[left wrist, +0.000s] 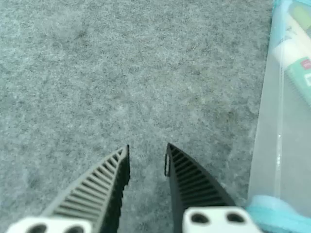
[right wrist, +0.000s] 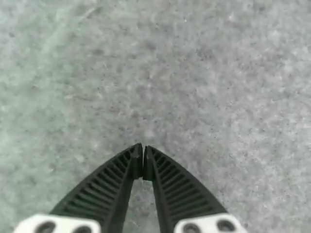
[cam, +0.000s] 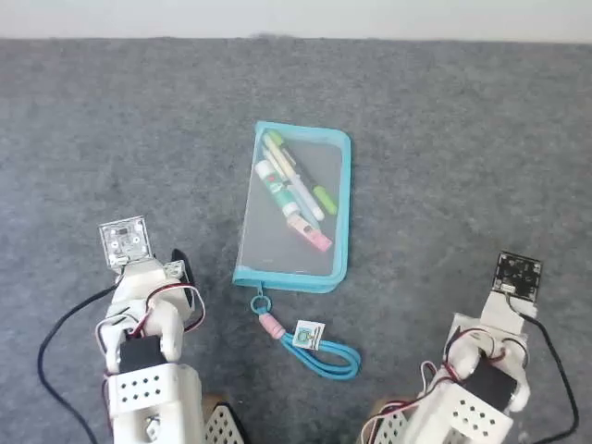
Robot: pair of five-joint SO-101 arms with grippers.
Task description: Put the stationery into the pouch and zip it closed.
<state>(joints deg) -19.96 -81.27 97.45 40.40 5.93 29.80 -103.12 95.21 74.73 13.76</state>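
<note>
A clear pouch [cam: 294, 208] with teal trim lies flat in the middle of the grey carpet, with several pens and markers [cam: 294, 190] inside it. Its zipper pull with a pink charm and blue loop [cam: 310, 342] trails out from the near end. My left gripper [left wrist: 146, 154] hovers low over bare carpet just beside the pouch's near corner [left wrist: 279, 160], slightly open with nothing between its fingers. My right gripper [right wrist: 143, 154] is shut over bare carpet, well off to the pouch's other side.
The left arm [cam: 148, 351] sits at the near left and the right arm [cam: 481, 370] at the near right. Grey carpet [cam: 444, 148] covers the whole table, bounded by a pale wall at the far edge.
</note>
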